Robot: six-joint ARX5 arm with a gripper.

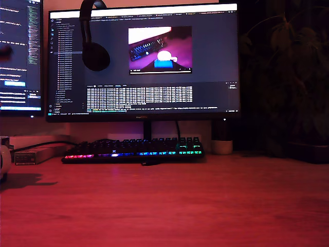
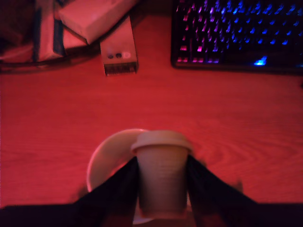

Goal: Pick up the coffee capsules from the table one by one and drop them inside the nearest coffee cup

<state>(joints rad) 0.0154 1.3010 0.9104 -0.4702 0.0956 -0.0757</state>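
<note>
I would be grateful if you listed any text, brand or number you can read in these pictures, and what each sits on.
None can be read.
Main monitor: code and terminal lines, too small.
Logo under its screen: blurred.
Second monitor: text too small.
Keyboard: key legends unreadable.
Capsule in the pincer: no legible marking.

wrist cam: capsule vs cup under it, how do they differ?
The capsule is clamped between the dark fingers; the cup lies free below it.
The capsule shows its ribbed side wall and flanged rim; the cup shows mostly a round rim and pale inside.
The capsule is narrower than the cup's mouth and covers part of it.
Both look pale under the red light, over the table.
</note>
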